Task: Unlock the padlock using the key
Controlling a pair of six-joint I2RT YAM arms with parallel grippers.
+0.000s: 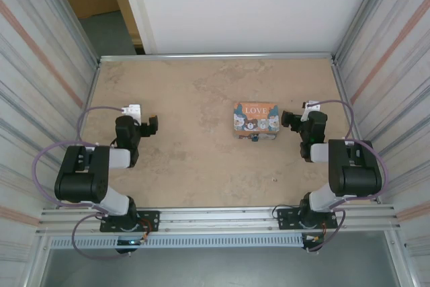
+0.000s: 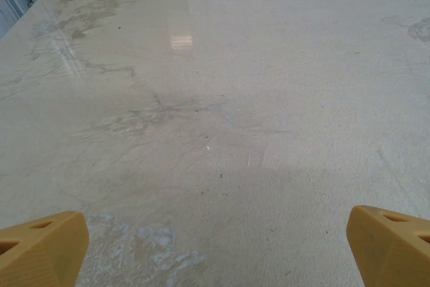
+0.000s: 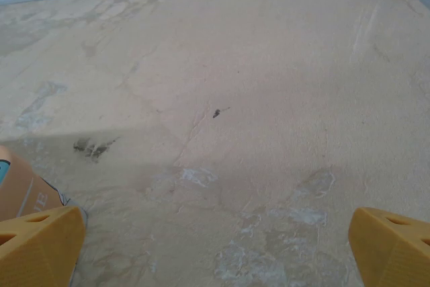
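Observation:
An orange-and-teal "LOVE" tin (image 1: 255, 117) stands right of the table's middle. A tiny dark bluish thing at its near edge looks like the padlock (image 1: 254, 138), too small to make out in detail. I cannot make out the key. My right gripper (image 1: 289, 119) hovers just right of the tin, open with nothing in it; in the right wrist view its yellow fingertips (image 3: 41, 245) stand wide apart, with a corner of the tin (image 3: 20, 189) at the lower left. My left gripper (image 1: 152, 126) is far to the left, open over bare table, its fingertips (image 2: 40, 250) spread wide.
Corrugated metal walls (image 1: 47, 85) close in both sides of the beige tabletop (image 1: 195, 99). A metal rail (image 1: 215, 216) runs along the near edge where the arm bases are bolted. Purple cables (image 1: 40, 159) loop beside each arm. A small dark speck (image 1: 274, 179) lies near the front right.

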